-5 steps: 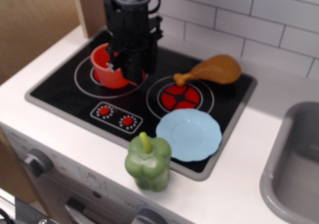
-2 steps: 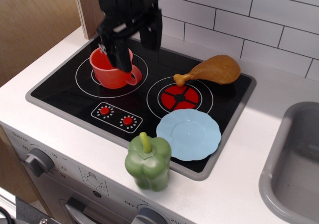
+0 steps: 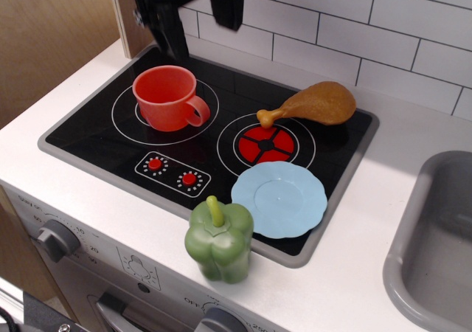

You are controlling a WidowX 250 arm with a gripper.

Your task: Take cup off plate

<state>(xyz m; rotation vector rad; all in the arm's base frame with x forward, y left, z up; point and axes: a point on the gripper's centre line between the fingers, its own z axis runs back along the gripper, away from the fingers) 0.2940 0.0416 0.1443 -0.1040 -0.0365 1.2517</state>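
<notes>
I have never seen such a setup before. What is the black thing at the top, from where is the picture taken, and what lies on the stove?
The black thing is the gripper of a robot arm, a claw with two fingers. It is open and holds nothing. One camera looks down at a toy kitchen from the front. On the black stove an orange-red cup stands upright on the left ring. A light blue plate lies bare at the front right, apart from the cup. A toy chicken leg lies at the back, a green pepper stands at the front edge, and a grey sink is on the right.
</notes>
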